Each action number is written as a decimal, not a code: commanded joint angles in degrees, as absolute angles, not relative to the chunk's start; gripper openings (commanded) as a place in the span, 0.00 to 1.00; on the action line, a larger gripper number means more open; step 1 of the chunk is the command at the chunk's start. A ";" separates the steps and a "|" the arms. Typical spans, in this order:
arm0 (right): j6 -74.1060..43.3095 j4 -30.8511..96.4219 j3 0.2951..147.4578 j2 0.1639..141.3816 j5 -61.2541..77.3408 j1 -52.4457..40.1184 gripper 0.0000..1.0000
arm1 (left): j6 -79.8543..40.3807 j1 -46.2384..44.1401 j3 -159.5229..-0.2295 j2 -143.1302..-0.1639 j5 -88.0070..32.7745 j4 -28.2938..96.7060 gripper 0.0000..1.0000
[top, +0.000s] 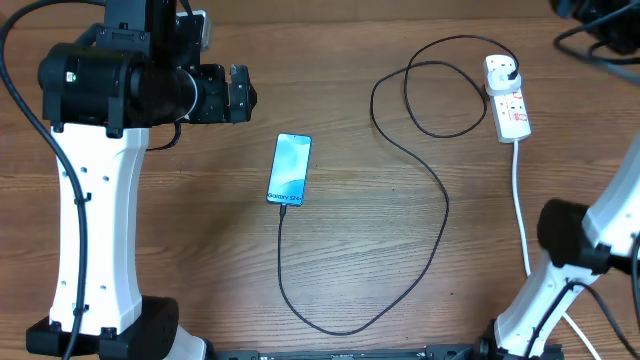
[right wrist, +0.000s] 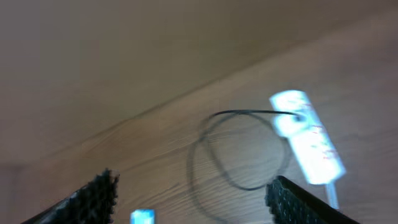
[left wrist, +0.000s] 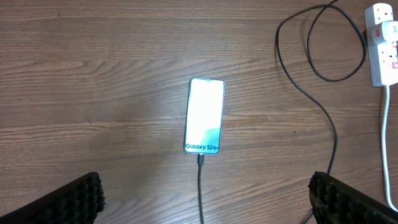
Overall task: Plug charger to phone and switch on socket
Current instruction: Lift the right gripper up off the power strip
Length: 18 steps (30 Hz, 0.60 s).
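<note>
Findings at this moment:

1. The slim rectangular phone [top: 289,168] with black edges and a light blue screen lies flat and face up near the middle of the brown wood-grain table [top: 200,250]. The words "Galaxy S24+" can be read at its near end.

2. The long thin black charger cable [top: 446,205] meets the near short edge of the phone, and its small connector tip [left wrist: 201,157] appears seated there. From there the cable runs toward the robot and sweeps round in a wide curve. It then goes up the table, forms a loop and ends at a black plug [top: 510,68] sitting in the far end of the white oblong power strip [top: 510,100].

3. The strip lies flat at the far right of the table, well apart from the phone. Its thick white lead [top: 520,200] trails back toward the right arm. Red marks show on its face, but the position of the switches cannot be told.

4. The left gripper [left wrist: 205,186] hangs above the table with its jaws spread wide and nothing between them. The phone is centred in its wrist view.

5. The right gripper [right wrist: 193,190] is also wide apart and empty, raised and tilted. Its wrist view is blurred, with the strip and the cable loop in sight beyond the fingers.
</note>
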<state>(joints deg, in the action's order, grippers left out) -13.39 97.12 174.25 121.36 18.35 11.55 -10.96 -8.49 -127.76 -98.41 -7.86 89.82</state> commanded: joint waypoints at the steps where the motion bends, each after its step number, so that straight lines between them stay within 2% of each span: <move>1: -11.44 97.08 175.83 115.44 20.23 6.66 0.83 | -10.31 -8.27 -127.98 -97.21 -7.25 89.80 1.00; 8: -10.92 97.08 173.12 109.75 20.25 -4.95 0.86 | -10.31 -8.27 -127.98 -97.21 -7.25 89.80 1.00; 11: -8.84 97.08 166.98 106.15 19.64 -9.98 0.94 | -10.31 -8.27 -127.98 -97.21 -7.25 89.80 1.00; 18: -8.88 97.06 147.74 97.34 12.84 -17.15 1.00 | -10.31 -8.27 -127.98 -97.21 -7.25 89.80 1.00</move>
<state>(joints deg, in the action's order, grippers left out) -9.74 97.08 152.79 100.29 16.64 -15.53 -10.96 -8.49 -127.76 -98.41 -7.86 89.82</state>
